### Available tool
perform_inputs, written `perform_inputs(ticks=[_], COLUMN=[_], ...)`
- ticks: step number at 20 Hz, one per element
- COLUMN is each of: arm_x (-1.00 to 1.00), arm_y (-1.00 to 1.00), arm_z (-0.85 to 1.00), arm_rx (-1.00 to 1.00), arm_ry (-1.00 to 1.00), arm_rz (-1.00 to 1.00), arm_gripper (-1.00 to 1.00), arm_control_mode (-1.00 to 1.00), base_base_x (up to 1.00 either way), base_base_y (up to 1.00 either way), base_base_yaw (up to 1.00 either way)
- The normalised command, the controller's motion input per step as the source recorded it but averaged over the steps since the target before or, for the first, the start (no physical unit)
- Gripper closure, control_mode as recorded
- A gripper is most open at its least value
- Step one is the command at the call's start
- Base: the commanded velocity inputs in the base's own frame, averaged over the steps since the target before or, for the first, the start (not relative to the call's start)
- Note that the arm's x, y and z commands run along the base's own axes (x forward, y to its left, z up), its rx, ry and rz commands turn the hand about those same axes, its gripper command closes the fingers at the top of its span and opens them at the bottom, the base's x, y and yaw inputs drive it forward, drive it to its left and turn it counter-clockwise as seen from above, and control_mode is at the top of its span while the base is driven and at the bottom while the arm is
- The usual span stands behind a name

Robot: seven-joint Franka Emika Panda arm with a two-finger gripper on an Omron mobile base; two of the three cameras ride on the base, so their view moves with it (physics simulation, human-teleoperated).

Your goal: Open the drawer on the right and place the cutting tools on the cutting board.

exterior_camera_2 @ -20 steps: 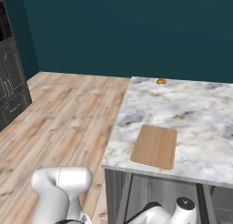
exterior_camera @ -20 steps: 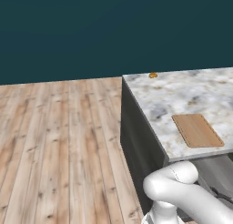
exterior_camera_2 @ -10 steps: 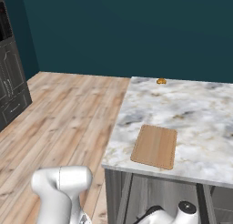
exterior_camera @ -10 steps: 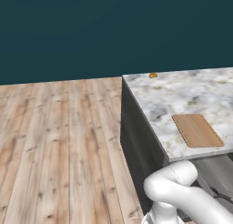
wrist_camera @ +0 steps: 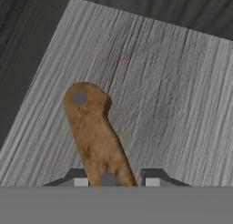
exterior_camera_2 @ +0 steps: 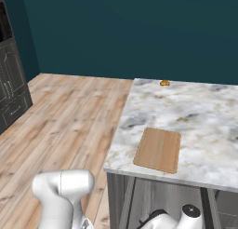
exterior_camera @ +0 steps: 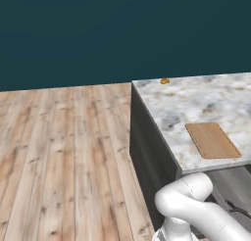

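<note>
Drawer floor of grey wood grain lies under the hand, and a brown wooden knife handle with two rivets rests on it. The jaws stand narrow, one fingertip on each side of the handle, seemingly gripping it. On the marble counter lies the cutting board, with a small orange object at the far edge.

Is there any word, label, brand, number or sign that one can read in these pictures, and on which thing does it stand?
None: no readable text in any view.
The cutting board is plain wood.
The brown handle between the fingertips carries two grey rivets, no marking.
The marble counter shows veining alone.
</note>
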Motion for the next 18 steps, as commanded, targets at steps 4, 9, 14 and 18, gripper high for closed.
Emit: perform_inputs(ticks=[4, 9, 14, 18], arm_x=[-0.13, -0.04, 0.0, 0.0], arm_y=[0.03, 0.0, 0.0, 0.04], arm_z=[0.56, 1.0, 1.0, 1.0], arm_rx=[0.0, 0.0, 0.0, 0.0], arm_ry=[-0.1, -0.07, 0.0, -0.01], arm_rz=[0.0, 0.0, 0.0, -0.03], arm_gripper=[1.0, 1.0, 1.0, 1.0], arm_control_mode=[-1.0, -1.0, -1.0, -1.0], base_base_x=[0.0, 0.0, 0.0, 0.0], base_base_y=[0.0, 0.0, 0.0, 0.0], base_base_yaw=[0.0, 0.0, 0.0, 0.0])
